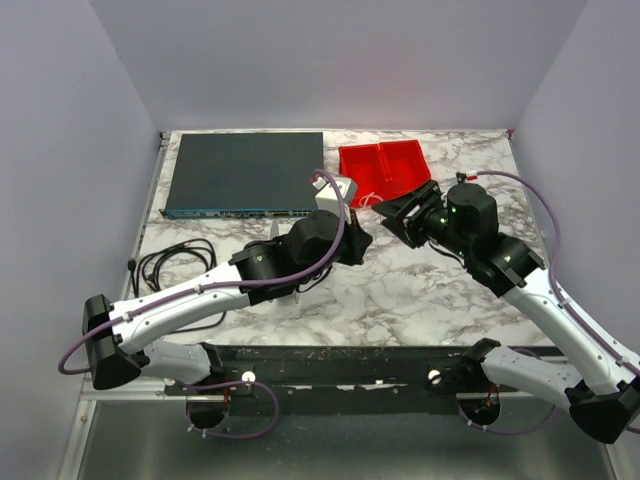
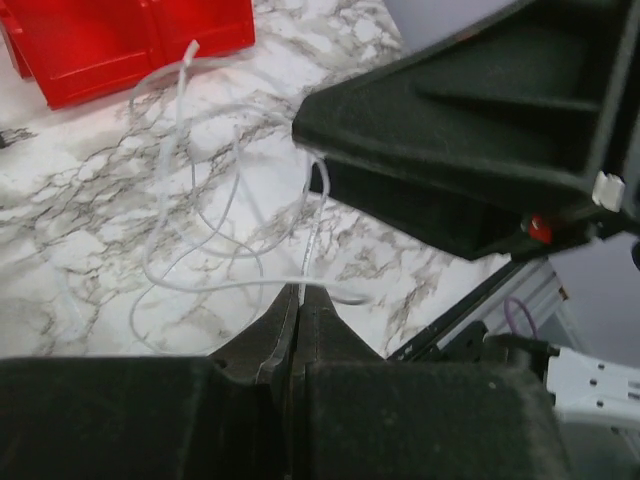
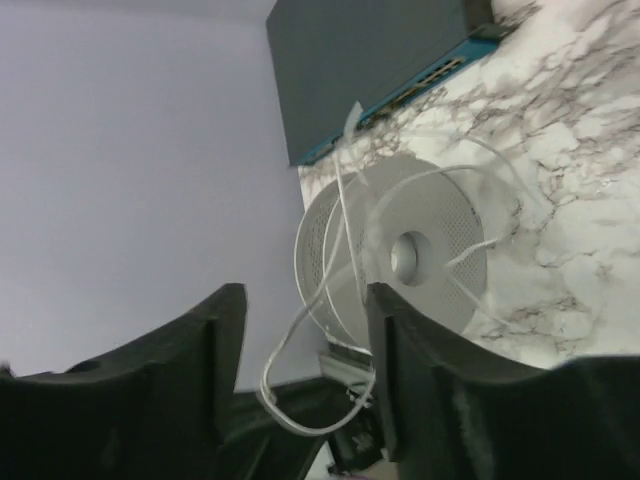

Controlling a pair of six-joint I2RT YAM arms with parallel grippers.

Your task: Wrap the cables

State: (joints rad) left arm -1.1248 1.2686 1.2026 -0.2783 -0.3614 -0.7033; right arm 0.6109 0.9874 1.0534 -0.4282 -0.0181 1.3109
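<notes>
**Thin Wire Pinched, Most of It Hanging Loose**

At the left of the bench [image 1: 420, 290] lie black cords [image 1: 175, 265], with a dark network switch [image 1: 245, 172] behind them; neither seems part of the job. Moving rightward, the left claw [image 2: 292, 298] is closed on the cables [image 2: 183, 100]. One hair-thin white strand rises from between its tips, and the rest hangs in slack loops in the air just ahead. Under the left arm is a white perforated spool [image 3: 400, 250], with a few strands and one loop in the air well above it; what supports it cannot be told. The right claw [image 3: 305, 310] is open, its fingers apart on either side of that loop, gripping nothing.

The wrapping looks barely begun, since nearly all the wire still hangs in loose loops.

Room is tight at mid-bench. The two claws sit near each other, a red tray [image 1: 365, 170] lies just behind them, and the switch's edge is close to the spool. The bare marble toward the near edge is the freer side.
</notes>
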